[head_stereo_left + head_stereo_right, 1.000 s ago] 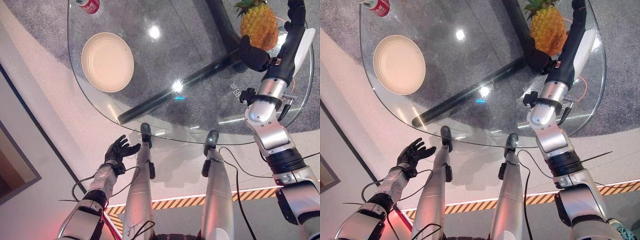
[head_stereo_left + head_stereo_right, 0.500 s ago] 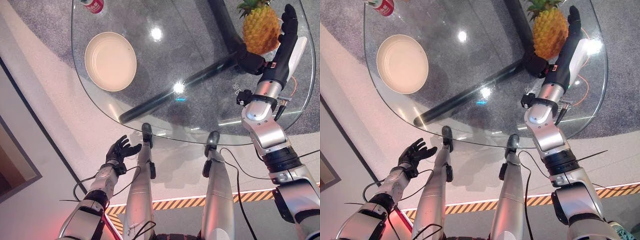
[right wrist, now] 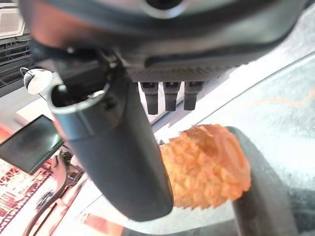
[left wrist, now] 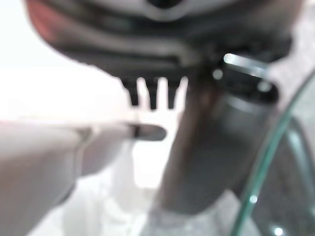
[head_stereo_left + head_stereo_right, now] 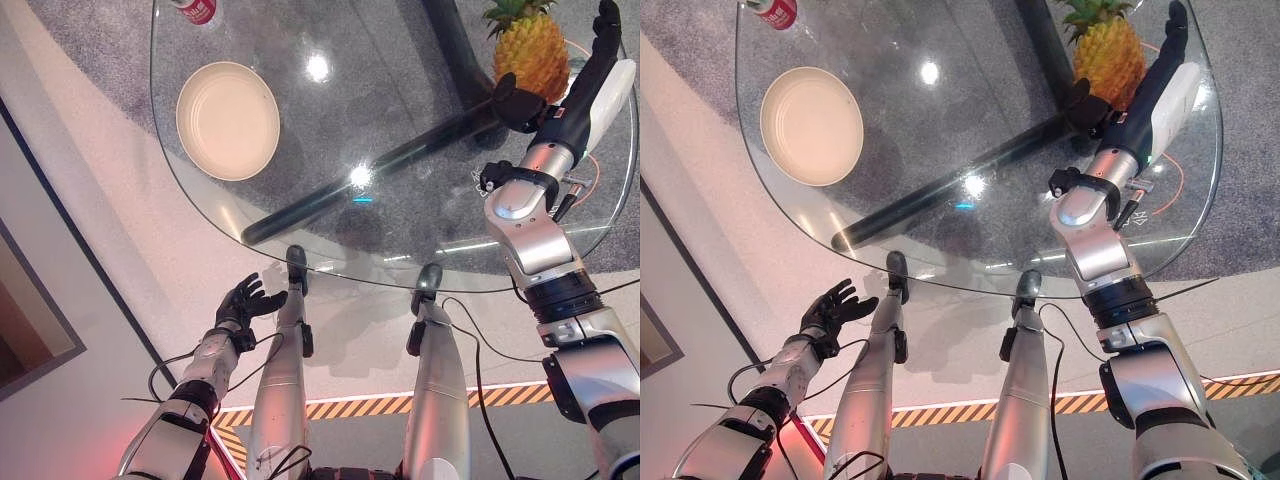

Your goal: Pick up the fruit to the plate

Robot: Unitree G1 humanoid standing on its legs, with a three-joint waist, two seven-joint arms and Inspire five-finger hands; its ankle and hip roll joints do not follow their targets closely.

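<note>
Here the orange pineapple with green crown (image 5: 530,52) stands at the upper right on the round glass table (image 5: 400,230), flanked by the right hand (image 5: 575,95), fingers straight, thumb opposite, ready to clasp. The cream round plate (image 5: 228,121) waits upper left; the left hand (image 5: 245,300) hangs open, lower left.

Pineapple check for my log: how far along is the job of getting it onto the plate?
Nothing is finished yet: the plate is bare. The right robot hand brackets the pineapple with straight fingers, not lifting it. The left robot hand hangs open below the glass table. Grasp, carry and placement remain.
</note>
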